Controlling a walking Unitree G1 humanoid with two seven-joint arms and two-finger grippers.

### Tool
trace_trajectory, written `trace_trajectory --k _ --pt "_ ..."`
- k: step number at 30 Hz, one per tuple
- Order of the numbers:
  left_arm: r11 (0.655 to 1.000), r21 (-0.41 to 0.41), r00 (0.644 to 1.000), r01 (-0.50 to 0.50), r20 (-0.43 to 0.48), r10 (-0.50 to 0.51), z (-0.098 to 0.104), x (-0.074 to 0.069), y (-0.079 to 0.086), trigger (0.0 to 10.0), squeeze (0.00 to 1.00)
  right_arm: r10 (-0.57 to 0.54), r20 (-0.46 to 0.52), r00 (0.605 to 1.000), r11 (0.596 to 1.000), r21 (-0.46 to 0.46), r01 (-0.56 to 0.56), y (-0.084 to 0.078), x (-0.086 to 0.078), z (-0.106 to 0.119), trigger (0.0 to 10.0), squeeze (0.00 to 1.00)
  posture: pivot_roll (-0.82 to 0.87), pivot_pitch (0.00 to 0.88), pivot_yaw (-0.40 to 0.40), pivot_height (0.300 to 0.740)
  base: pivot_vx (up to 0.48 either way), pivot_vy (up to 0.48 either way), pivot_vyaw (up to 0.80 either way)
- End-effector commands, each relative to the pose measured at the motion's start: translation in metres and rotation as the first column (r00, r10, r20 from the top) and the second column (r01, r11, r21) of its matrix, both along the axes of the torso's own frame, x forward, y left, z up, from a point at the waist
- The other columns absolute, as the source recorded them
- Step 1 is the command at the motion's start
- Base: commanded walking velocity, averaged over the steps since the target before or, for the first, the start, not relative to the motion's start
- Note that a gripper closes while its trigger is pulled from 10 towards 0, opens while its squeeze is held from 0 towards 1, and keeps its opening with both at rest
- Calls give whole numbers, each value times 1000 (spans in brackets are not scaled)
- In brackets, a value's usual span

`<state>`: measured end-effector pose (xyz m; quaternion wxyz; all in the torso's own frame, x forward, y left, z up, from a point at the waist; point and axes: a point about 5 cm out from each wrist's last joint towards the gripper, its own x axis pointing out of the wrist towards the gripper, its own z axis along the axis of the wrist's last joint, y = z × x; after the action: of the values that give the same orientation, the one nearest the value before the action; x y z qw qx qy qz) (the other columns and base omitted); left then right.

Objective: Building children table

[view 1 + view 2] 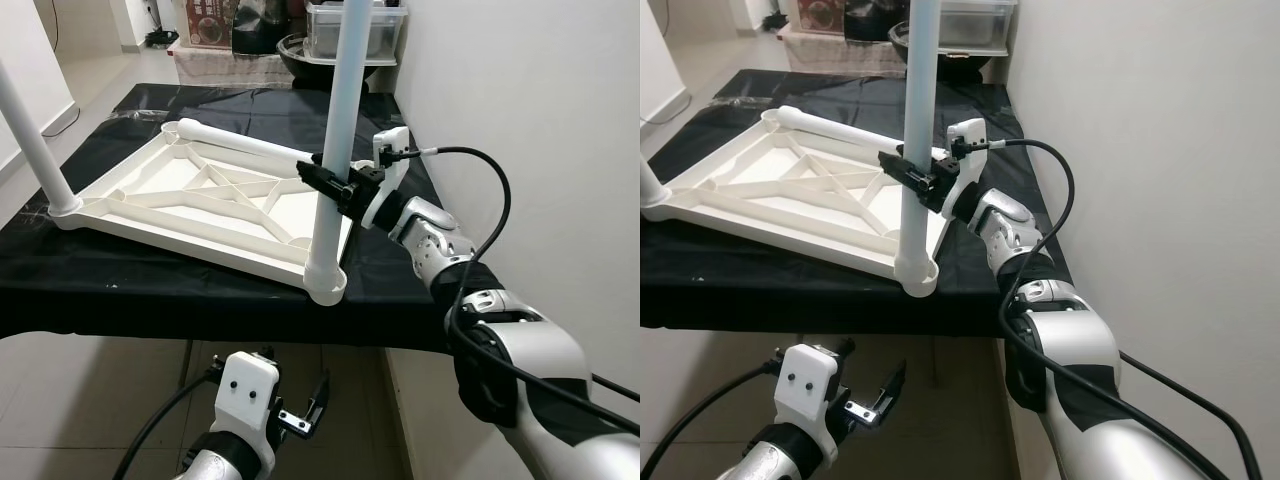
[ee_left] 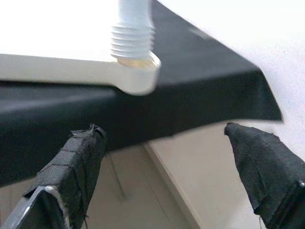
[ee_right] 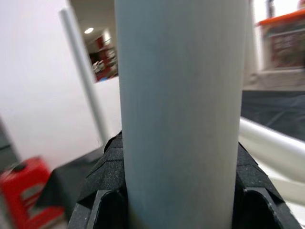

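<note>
While the upturned white tabletop (image 1: 190,205) lay on the black-covered counter (image 1: 130,290), two legs were seen standing in corner sockets: one at the near left corner (image 1: 35,140), and the near right leg (image 1: 338,130), clenched by the right hand (image 1: 335,185). A third leg (image 1: 240,143) lay loose along the frame, unfitted. The left hand (image 1: 300,408) was held released in front of the counter edge.

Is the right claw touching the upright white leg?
Touching. In the right wrist view, both black fingers press against the leg; the left eye view shows the right claw clamped around it.
</note>
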<state>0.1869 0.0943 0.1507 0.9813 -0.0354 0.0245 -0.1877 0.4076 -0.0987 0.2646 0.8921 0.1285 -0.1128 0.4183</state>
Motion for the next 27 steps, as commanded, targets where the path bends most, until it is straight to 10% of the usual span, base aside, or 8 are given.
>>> trace_trajectory --k 1,4,5,13,14,27 --pt "1000 -11 1000 -15 -11 15 1 0 2 10000 0 -23 38 999 999 32 22 -2 1 12 0 0 140 130 -73 740 0 0 0" --pt "998 -26 998 -64 0 64 7 10 10 10000 0 -66 51 997 995 72 62 -1 2 19 0 0 140 117 -70 740 0 0 0" --pt "996 7 996 -83 8 83 12 25 19 10000 1000 -18 59 998 985 171 8 3 -2 25 0 0 133 91 -63 740 0 0 0" --pt "996 75 997 -44 73 39 28 49 24 10000 1000 163 104 981 960 212 -182 17 -25 16 0 0 123 50 -56 740 0 0 0" --pt "998 60 997 6 75 -11 30 52 22 10000 0 193 106 975 954 212 -212 20 -31 13 0 0 119 44 -53 740 0 0 0" --pt "970 38 970 240 30 -241 34 61 23 10000 0 377 98 921 899 201 -389 33 -58 5 0 0 112 12 -37 740 0 0 0"
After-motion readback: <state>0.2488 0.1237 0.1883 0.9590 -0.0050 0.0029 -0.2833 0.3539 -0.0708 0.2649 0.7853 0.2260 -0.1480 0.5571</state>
